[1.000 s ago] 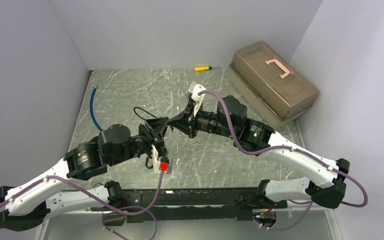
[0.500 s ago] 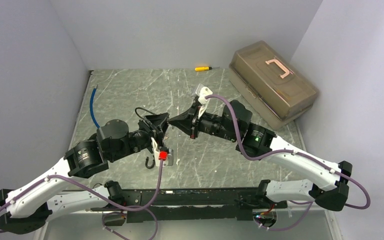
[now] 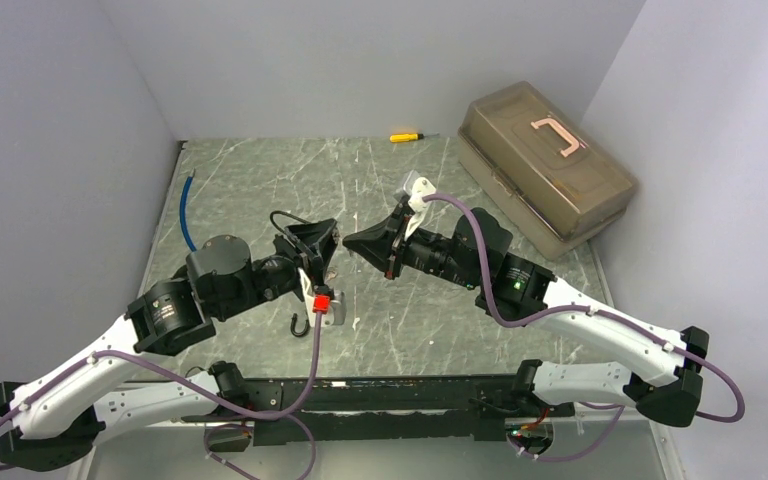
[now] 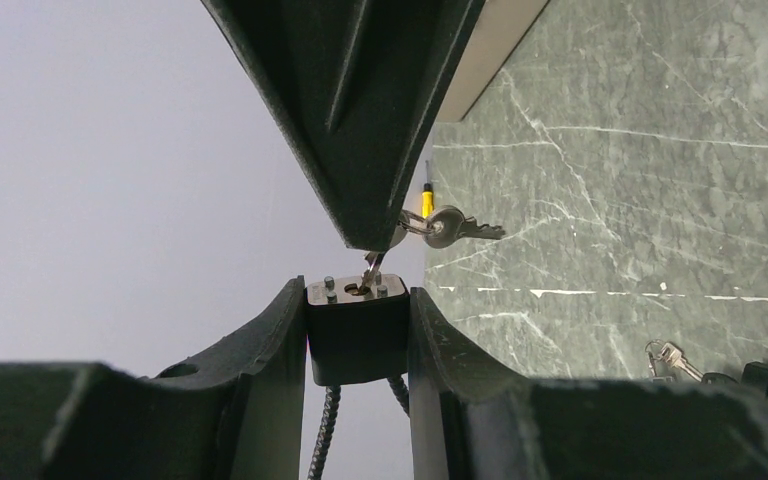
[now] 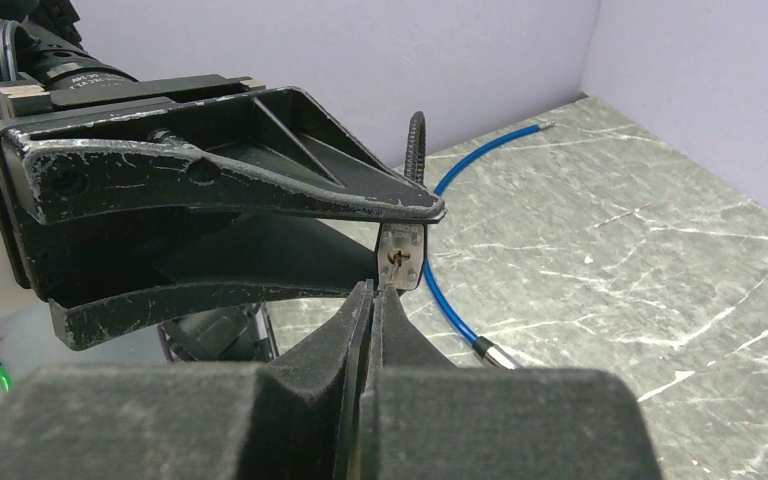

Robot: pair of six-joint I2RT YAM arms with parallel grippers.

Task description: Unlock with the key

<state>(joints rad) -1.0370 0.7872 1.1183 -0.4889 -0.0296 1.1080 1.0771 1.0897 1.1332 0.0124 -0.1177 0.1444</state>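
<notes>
Because the keyway had to face the other arm, the left gripper [image 4: 358, 294] clamped the padlock [image 4: 358, 335] by its two flanks. The keyed face was turned outward and the braided cable [image 4: 327, 440] hung back between the fingers. The right gripper [image 5: 372, 298] was pinched tight on the key [image 4: 370, 267], whose blade met the keyway at a slant. Its tip seemed to be only at the keyway's mouth, not seated. A spare key [image 4: 463, 229] dangled on the ring beside it. Both tools met in the air above the table [image 3: 260, 190], so a twist of the right wrist looked unobstructed. The blue cable [image 5: 480, 160], screwdriver [image 3: 406, 136] and toolbox [image 3: 545, 165] lay well apart.
</notes>
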